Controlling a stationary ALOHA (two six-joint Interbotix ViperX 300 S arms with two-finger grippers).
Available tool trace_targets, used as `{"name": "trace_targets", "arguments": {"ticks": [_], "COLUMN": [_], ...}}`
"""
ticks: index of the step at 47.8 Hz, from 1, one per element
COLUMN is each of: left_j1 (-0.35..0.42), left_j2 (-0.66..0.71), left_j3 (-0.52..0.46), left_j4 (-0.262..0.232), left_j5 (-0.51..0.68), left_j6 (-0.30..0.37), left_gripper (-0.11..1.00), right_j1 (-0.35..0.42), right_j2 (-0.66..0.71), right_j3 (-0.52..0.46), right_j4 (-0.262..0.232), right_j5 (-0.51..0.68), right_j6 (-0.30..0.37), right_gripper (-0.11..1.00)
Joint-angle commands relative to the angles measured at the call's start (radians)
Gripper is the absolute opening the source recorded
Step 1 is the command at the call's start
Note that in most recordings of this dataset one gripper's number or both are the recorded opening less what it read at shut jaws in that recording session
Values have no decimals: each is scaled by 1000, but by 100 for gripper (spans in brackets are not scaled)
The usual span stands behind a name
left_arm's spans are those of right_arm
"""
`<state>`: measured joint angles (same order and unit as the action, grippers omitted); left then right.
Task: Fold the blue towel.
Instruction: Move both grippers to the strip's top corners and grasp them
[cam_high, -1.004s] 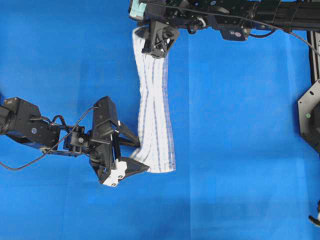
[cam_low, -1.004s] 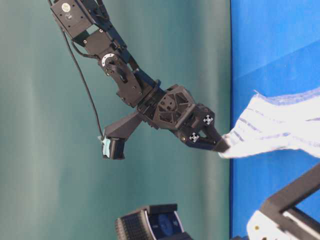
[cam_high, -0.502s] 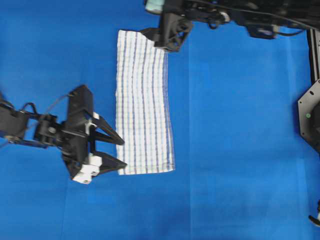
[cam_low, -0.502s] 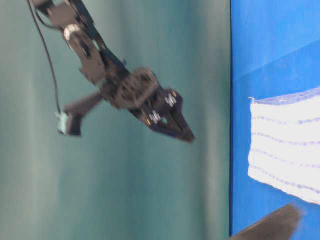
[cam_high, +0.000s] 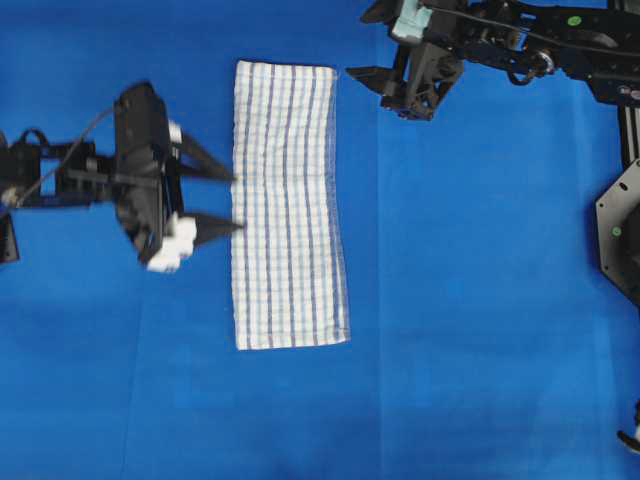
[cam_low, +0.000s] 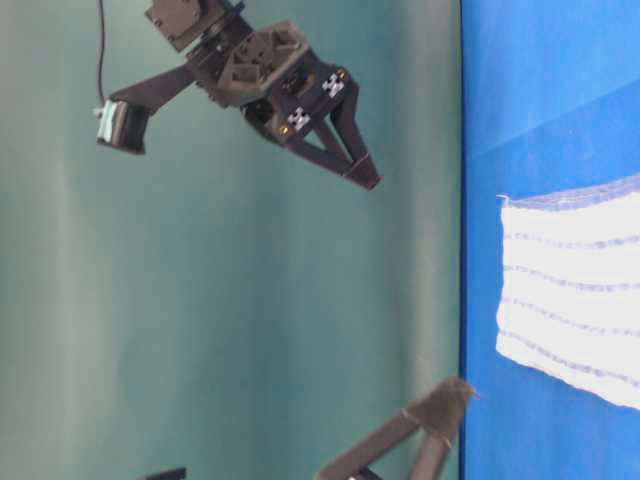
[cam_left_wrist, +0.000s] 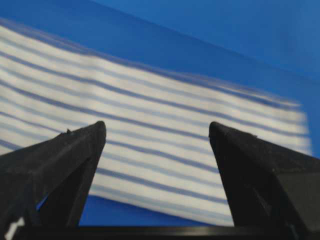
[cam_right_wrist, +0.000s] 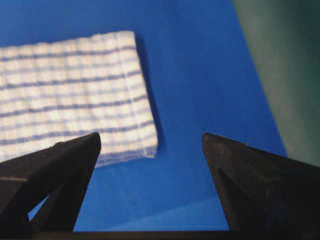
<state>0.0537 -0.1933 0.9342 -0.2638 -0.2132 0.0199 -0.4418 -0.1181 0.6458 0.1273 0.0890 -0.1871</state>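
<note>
The blue towel (cam_high: 288, 205) is a white cloth with thin blue stripes, lying flat as one long strip on the blue table cover. My left gripper (cam_high: 236, 202) stands open at the middle of the towel's left hem, well above the table, holding nothing. Its wrist view shows the towel (cam_left_wrist: 175, 115) spread just beyond the open left gripper (cam_left_wrist: 157, 130). My right gripper (cam_high: 368, 88) is open and empty, just right of the towel's far right corner. In the table-level view the right gripper (cam_low: 360, 172) hangs well above the towel (cam_low: 570, 290). The right wrist view looks down on that corner of the towel (cam_right_wrist: 70, 90).
The blue table cover (cam_high: 480, 300) stretches all round the towel. A black arm base (cam_high: 620, 230) sits at the right edge. A teal-green backdrop (cam_low: 250, 320) stands behind the table's far edge.
The right gripper opened, let go of the towel's far end and rose away to the right. The towel dropped from a twisted, lifted strip to lying flat. The left gripper moved from the near corner up the left hem.
</note>
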Motion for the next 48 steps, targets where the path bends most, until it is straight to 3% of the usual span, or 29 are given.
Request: {"name": "trace_targets", "arguments": {"ticks": [1, 13, 24, 48], "left_j1": [86, 270, 351, 416], "left_j2": [-8, 77, 216, 419], "left_j3": [-31, -77, -117, -158], "left_j4": [2, 3, 3, 3], "left_j5": [-8, -18, -95, -227], "left_j6": [64, 201, 204, 204], "left_gripper": [79, 79, 79, 79], "right_j1": [0, -11, -15, -11], "right_j2": [-17, 86, 204, 339], "right_j3": [-3, -9, -37, -84], "right_j4": [3, 5, 15, 64], "right_j5": [-18, -86, -129, -216], "right_j6": [5, 8, 9, 9], "right_gripper": [91, 90, 90, 86]}}
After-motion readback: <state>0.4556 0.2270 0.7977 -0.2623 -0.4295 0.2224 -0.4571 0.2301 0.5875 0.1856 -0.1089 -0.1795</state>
